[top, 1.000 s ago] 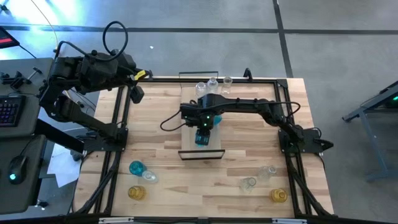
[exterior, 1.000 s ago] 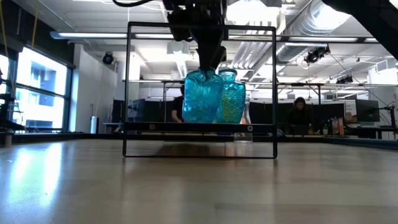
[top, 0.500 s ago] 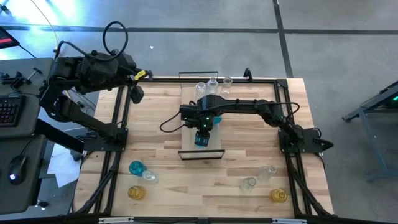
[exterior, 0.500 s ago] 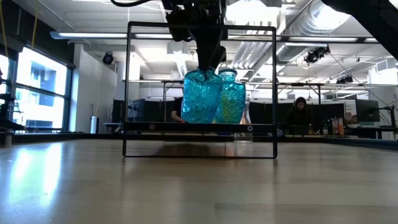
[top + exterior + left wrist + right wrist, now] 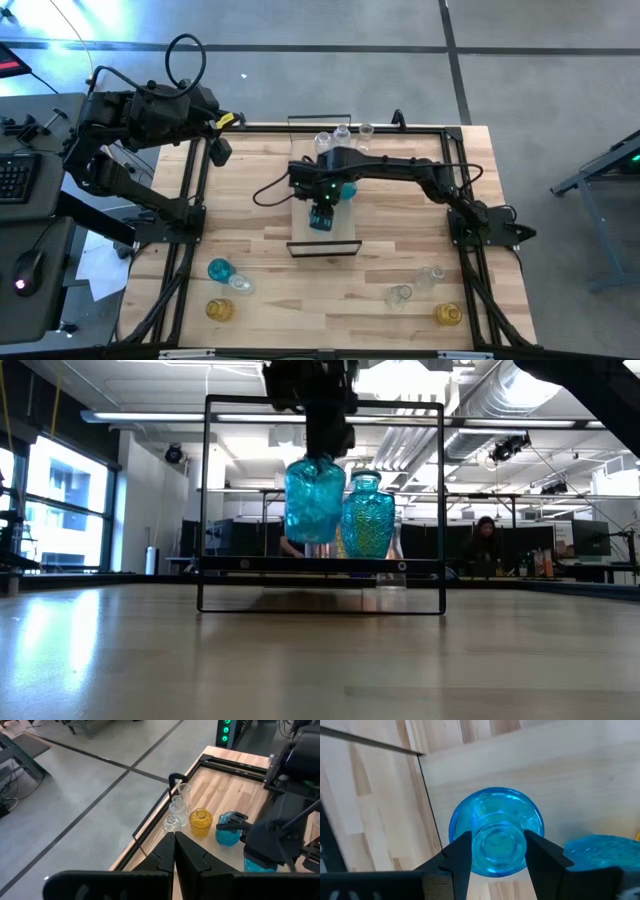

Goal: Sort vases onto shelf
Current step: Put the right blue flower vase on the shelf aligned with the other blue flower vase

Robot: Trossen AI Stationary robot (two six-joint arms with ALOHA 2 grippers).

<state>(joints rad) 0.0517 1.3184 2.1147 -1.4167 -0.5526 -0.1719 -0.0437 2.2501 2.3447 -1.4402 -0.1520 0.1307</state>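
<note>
1. Here, your teal vase hangs by its neck just above the shelf board, lifted clear of it in the low view; from the right wrist its round mouth sits squarely between the two dark fingers.
2. Your right hand is clamped on that neck, reaching in over the middle of the shelf from the desk's right side.
3. Just beside the held vase, a second teal vase stands upright on the shelf board, close but apart in the low view.
4. At the shelf's far end you have a cluster: three clear vases, an amber vase and the teal one near them.
5. Out on the desk, near its front edge, a teal vase, a clear one and an amber one sit at the left; two clear vases and an amber vase sit at the right.
6. Your left hand waits off the desk's far left corner, fingers pressed together on nothing.
</note>
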